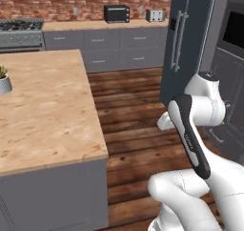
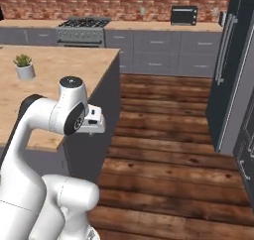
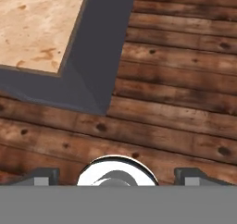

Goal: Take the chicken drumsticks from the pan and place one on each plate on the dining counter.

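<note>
The chicken drumsticks, the pan and the plates are out of view. The dining counter (image 1: pixel 47 110) (image 2: pixel 64 65), light beige wood grain on a grey base, stands to the left of my arm. In the hand view its corner (image 3: pixel 37 28) lies at the upper left, above dark plank floor. My gripper (image 3: pixel 118 177) points down at the floor beside that corner. Its two dark fingertips (image 3: pixel 42 176) stand far apart with nothing between them, so it is open.
A small potted plant (image 1: pixel 4 79) (image 2: pixel 24 67) sits on the dining counter. A stove (image 1: pixel 21 32) (image 2: pixel 82 28) and a black toaster oven (image 1: pixel 116 14) (image 2: pixel 183 15) line the brick back wall. A dark fridge (image 1: pixel 190 39) (image 2: pixel 233 60) stands at the right, across the wooden floor (image 2: pixel 163 135).
</note>
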Controlling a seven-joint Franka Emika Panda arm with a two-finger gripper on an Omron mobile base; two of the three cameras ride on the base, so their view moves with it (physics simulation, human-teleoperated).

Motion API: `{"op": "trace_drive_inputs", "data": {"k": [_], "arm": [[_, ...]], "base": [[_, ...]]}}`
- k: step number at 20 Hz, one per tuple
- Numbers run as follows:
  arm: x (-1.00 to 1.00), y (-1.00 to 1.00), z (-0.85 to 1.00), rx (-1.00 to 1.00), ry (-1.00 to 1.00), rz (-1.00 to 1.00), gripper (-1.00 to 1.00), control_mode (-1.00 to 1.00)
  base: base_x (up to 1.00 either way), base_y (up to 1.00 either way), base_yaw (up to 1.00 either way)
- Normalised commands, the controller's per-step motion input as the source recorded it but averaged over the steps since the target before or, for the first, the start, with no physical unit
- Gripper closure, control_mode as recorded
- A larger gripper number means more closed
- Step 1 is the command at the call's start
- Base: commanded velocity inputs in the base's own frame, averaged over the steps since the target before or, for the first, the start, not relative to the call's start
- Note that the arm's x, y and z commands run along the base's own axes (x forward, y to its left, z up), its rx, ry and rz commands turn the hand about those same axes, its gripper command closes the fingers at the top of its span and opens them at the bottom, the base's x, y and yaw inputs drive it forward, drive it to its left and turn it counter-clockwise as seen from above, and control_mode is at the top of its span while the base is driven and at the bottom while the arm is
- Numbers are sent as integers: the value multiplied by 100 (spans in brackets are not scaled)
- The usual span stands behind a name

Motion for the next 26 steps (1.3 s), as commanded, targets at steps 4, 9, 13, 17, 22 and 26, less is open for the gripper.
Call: {"op": "trace_drive_inputs", "data": {"k": [4,9,13,17,22,26], "arm": [[0,0,0,0,0,0,-100,100],[0,0,0,0,0,0,-100,100],[0,0,0,0,0,0,-100,100],[0,0,0,0,0,0,-100,100],[0,0,0,0,0,0,-100,100],[0,0,0,0,0,0,-100,100]], "base": [[55,-85,0],[100,-31,0],[100,-12,0],[100,0,0],[100,1,0],[100,4,0]]}}
